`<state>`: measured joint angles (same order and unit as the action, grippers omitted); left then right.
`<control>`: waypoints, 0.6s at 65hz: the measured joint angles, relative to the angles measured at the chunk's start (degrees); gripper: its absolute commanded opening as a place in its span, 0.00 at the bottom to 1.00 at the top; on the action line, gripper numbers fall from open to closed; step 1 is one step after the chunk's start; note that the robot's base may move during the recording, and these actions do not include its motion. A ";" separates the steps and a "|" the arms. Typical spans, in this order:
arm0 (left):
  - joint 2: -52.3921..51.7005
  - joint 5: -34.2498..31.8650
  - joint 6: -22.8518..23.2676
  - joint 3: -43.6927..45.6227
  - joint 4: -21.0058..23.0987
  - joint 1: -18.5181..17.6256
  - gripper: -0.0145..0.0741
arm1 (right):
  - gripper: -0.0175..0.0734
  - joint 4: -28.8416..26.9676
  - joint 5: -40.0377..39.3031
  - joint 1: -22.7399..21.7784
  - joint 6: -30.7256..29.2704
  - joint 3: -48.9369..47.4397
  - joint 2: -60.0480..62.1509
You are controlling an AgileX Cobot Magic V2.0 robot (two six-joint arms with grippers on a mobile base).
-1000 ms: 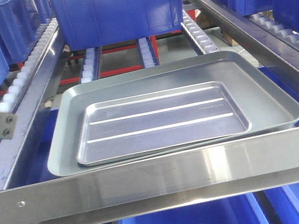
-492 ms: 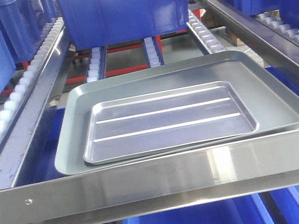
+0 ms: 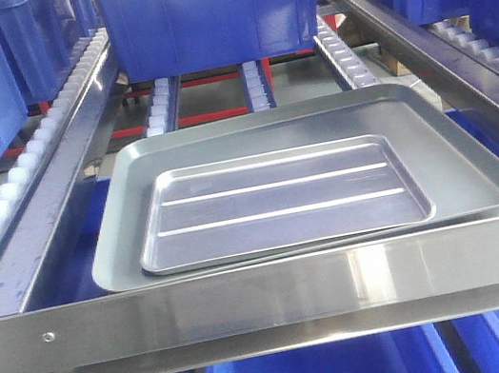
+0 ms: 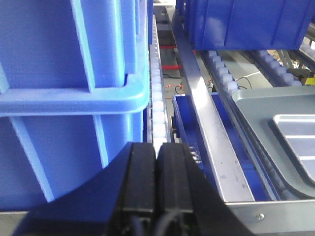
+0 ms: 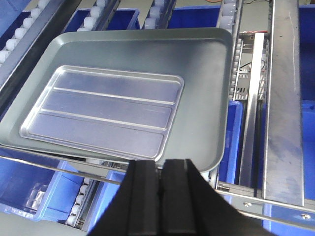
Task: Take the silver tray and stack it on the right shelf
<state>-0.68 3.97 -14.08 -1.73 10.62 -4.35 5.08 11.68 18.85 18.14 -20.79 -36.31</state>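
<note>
Shiny ridged silver tray (image 3: 276,199), seemingly undented

Overall light: you have bright, even, cool light in all three views.
Glare: a pale vertical sheen sits on the front bar (image 3: 363,282); the silver tray (image 3: 281,200) ridges gleam white.
Shadows: soft and faint.
Focus: the left end effector (image 4: 156,187) and right end effector (image 5: 160,196) look dark and blurred.
</note>
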 measured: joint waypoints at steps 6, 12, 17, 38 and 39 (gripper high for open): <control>0.00 -0.26 0.00 0.00 0.00 0.00 0.07 | 0.26 0.10 0.00 0.00 0.00 0.00 0.00; 0.00 -0.26 0.00 0.00 0.00 0.00 0.07 | 0.26 0.10 0.00 0.00 0.00 0.00 0.00; 0.00 -0.26 0.00 0.00 0.00 0.00 0.07 | 0.26 0.10 0.00 0.00 0.00 0.00 0.00; 0.00 -0.26 0.00 0.00 0.00 0.00 0.07 | 0.26 0.10 0.00 0.00 0.00 0.00 0.00; 0.00 -0.26 0.00 0.00 0.00 0.00 0.07 | 0.26 0.10 0.00 0.00 0.00 0.00 0.00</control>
<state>-0.68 3.71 -14.08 -1.73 10.62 -4.35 5.17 11.68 18.85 18.14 -20.79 -36.31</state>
